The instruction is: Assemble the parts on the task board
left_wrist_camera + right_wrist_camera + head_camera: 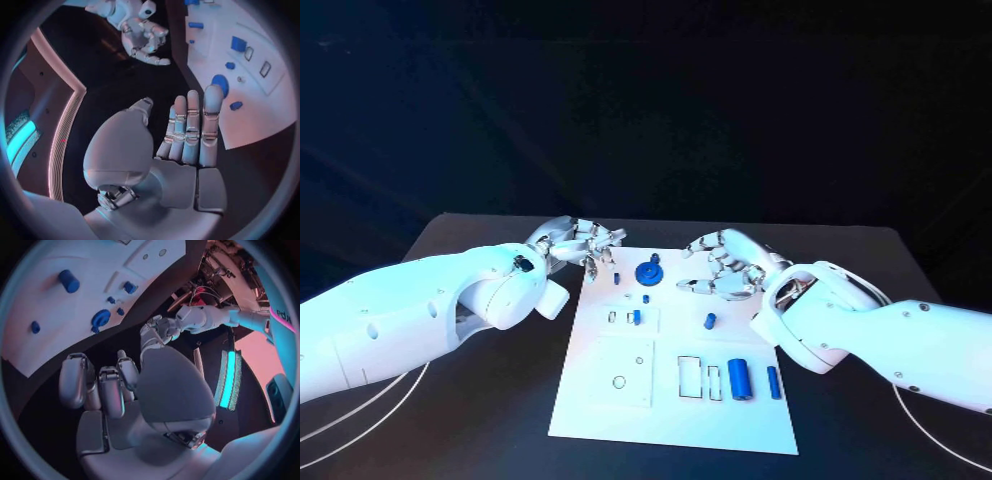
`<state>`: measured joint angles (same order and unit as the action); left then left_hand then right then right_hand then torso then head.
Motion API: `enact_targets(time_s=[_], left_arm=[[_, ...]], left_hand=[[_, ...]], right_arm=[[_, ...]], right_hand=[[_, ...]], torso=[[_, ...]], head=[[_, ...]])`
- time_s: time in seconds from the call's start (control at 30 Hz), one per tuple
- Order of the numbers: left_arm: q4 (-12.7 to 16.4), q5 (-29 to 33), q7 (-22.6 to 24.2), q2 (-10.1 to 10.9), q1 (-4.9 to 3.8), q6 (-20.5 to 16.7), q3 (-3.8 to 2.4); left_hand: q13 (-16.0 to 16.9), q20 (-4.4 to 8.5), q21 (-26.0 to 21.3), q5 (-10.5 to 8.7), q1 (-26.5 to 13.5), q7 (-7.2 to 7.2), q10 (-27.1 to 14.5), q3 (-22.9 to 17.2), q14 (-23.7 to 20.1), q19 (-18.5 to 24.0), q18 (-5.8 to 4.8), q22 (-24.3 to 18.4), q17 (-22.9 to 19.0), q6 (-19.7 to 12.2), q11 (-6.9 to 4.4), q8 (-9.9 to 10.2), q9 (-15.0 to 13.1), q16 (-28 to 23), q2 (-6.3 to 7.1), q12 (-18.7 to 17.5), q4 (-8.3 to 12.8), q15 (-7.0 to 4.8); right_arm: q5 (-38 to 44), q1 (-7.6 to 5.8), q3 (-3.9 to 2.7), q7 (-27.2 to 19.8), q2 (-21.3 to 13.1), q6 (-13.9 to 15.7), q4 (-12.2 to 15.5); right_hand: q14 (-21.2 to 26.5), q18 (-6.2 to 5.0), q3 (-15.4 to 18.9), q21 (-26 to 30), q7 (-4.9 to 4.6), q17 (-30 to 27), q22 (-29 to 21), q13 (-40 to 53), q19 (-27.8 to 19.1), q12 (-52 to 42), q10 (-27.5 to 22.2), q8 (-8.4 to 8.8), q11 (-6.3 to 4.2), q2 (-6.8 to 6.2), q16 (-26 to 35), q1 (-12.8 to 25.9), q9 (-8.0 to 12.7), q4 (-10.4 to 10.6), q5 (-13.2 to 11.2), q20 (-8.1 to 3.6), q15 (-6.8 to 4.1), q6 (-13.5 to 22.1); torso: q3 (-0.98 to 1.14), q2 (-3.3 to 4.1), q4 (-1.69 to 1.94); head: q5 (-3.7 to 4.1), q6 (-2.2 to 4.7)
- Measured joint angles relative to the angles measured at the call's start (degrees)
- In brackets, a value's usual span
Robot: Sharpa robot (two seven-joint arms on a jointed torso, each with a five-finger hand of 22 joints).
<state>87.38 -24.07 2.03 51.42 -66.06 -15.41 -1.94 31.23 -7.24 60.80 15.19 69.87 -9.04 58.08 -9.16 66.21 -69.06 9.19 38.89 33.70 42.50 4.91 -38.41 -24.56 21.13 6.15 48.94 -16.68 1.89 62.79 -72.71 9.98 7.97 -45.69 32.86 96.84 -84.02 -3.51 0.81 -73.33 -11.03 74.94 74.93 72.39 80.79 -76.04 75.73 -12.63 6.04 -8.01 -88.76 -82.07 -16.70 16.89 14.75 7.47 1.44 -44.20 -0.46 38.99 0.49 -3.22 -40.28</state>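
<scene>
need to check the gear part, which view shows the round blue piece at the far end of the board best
The head view: the round blue piece sits unobstructed on the task board, between the left hand and right hand. The left wrist view shows it just past the fingertips, partly hidden. The right wrist view shows it clear but bent.

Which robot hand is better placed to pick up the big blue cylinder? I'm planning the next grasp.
Probably the right robot hand: the big blue cylinder lies on its side of the task board; both hands are empty.
</scene>
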Motion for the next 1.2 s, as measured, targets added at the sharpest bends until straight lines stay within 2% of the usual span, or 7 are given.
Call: enact_targets(time_s=[0.07, 0.17, 0.5, 0.73, 0.93, 1.07, 1.2], left_arm=[[-0.36, -4.39, -4.47, -0.52, -0.62, 1.92, -0.02], [-1.22, -10.50, -10.87, -1.53, -1.78, 6.12, -0.13], [-4.15, -23.05, -25.21, -6.33, -3.31, 19.31, -0.04], [-6.65, -26.55, -29.63, -9.53, -4.68, 24.44, 0.48], [-7.92, -27.92, -31.43, -11.25, -5.16, 27.23, 1.10], [-8.35, -28.47, -32.22, -11.97, -5.28, 28.42, 1.32], [-8.64, -28.78, -32.72, -12.33, -5.33, 29.32, 1.47]], left_hand=[[2.96, 0.22, 4.99, 0.00, -1.78, 0.57, -0.88, 0.15, 1.59, 0.17, -0.41, 5.60, 2.03, -0.58, -0.49, -3.46, -2.27, 0.13, -0.73, 5.00, -0.15, -0.38], [5.33, 0.83, 8.83, 0.00, -2.59, 0.86, -0.94, 0.15, 3.73, -0.44, -0.87, 10.37, 4.23, -0.84, -0.64, -5.54, -3.77, 0.85, -1.40, 8.52, -0.15, -0.92], [10.72, 1.71, 13.27, 0.00, -3.19, 1.82, 2.64, 0.24, 7.84, -1.99, -1.79, 16.63, 9.34, 0.12, -1.97, -4.80, -4.00, 4.19, -2.01, 13.13, -0.24, -2.21], [12.54, 2.13, 14.33, 0.00, -3.87, 2.31, 3.68, 0.78, 9.29, -2.40, -2.17, 18.17, 12.33, 0.62, -2.14, -4.36, -4.25, 6.63, -1.93, 14.46, -0.30, -2.60], [13.05, 2.33, 14.97, -0.36, -3.87, 2.64, 4.20, 1.10, 10.41, -2.60, -2.16, 18.69, 15.10, 1.38, -2.65, -3.91, -4.65, 9.54, -1.93, 14.75, -0.30, -3.11], [13.17, 2.33, 14.99, -0.36, -3.87, 3.01, 4.21, 1.10, 15.83, -2.60, -2.16, 18.78, 30.03, 1.76, -2.65, -3.79, -4.81, 31.30, -1.93, 14.75, -0.30, -3.48], [13.33, 2.57, 14.99, -0.36, -3.87, 3.01, 4.51, 1.25, 17.55, -2.78, -2.16, 18.95, 39.86, 1.76, -2.96, -3.46, -5.15, 46.01, -1.93, 14.75, -0.15, -3.71]], right_arm=[[-3.71, -0.67, -0.06, -0.89, -1.33, -0.16, -0.03], [-8.45, -1.43, -0.13, -1.88, -2.64, -0.40, -0.61], [-17.58, -2.62, -0.16, -3.08, -4.58, -1.25, -3.74], [-19.62, -2.82, -0.16, -3.42, -4.83, -1.51, -4.53], [-20.29, -2.94, -0.15, -3.82, -5.03, -1.15, -4.88], [-20.41, -3.04, -0.15, -4.21, -5.02, -0.53, -5.14], [-20.45, -3.07, -0.15, -4.52, -5.00, -0.03, -5.22]], right_hand=[[0.00, 0.00, -0.14, 0.22, 0.09, 0.00, 0.00, 0.09, -0.08, 0.00, 0.00, -0.22, 0.00, 0.50, 0.00, 0.50, -0.04, -0.14, -0.22, -0.08, 0.00, -0.10], [0.00, 0.00, -0.14, 0.22, 0.09, 0.00, 0.00, 0.10, -0.08, 0.00, 0.00, -0.22, 0.00, 0.72, 0.00, 0.72, -0.05, -0.14, -0.22, -0.08, 0.00, -0.10], [0.00, 0.00, -0.14, 0.47, 0.08, -0.01, -0.01, 0.04, -0.08, 0.00, 0.00, -0.44, 0.00, 0.86, 0.00, 0.86, -0.05, -0.14, -0.22, -0.08, 0.00, -0.10], [0.00, 0.00, -0.46, 0.47, 0.08, -0.02, -0.02, 0.04, -0.08, 0.00, 0.00, -0.44, 0.00, 1.33, 0.00, 1.33, -0.05, -0.13, -0.22, -0.08, 0.00, -0.10], [0.00, 0.00, -0.46, 0.47, 0.08, -0.02, -0.02, -0.02, -0.08, 0.00, 0.00, -0.66, 0.00, 1.38, 0.00, 1.39, -0.05, -0.13, -0.22, -0.08, 0.00, -0.10], [0.00, 0.00, -0.46, 0.47, 0.08, -0.03, -0.02, -0.17, -0.08, 0.00, 0.00, -0.66, 0.00, 1.38, 0.22, 1.39, -0.05, -0.13, -0.22, -0.08, -0.01, -0.10], [0.00, 0.00, -0.46, 0.78, 0.08, -0.03, -0.03, -0.24, -0.28, 0.00, 0.00, -0.67, 0.00, 1.38, 0.23, 1.39, -0.05, -0.13, -0.22, 0.12, -0.01, -0.10]], torso=[[0.05, -0.05, -0.03], [0.15, -0.11, -0.06], [0.17, -0.14, 0.18], [0.19, -0.13, 0.10], [0.19, -0.10, 0.19], [0.15, -0.08, 0.23], [0.15, -0.09, 0.23]], head=[[-0.24, -0.02], [-0.52, 0.10], [-0.81, -0.18], [-0.87, -0.48], [-0.69, -0.63], [-0.66, -0.78], [-0.66, -0.97]])
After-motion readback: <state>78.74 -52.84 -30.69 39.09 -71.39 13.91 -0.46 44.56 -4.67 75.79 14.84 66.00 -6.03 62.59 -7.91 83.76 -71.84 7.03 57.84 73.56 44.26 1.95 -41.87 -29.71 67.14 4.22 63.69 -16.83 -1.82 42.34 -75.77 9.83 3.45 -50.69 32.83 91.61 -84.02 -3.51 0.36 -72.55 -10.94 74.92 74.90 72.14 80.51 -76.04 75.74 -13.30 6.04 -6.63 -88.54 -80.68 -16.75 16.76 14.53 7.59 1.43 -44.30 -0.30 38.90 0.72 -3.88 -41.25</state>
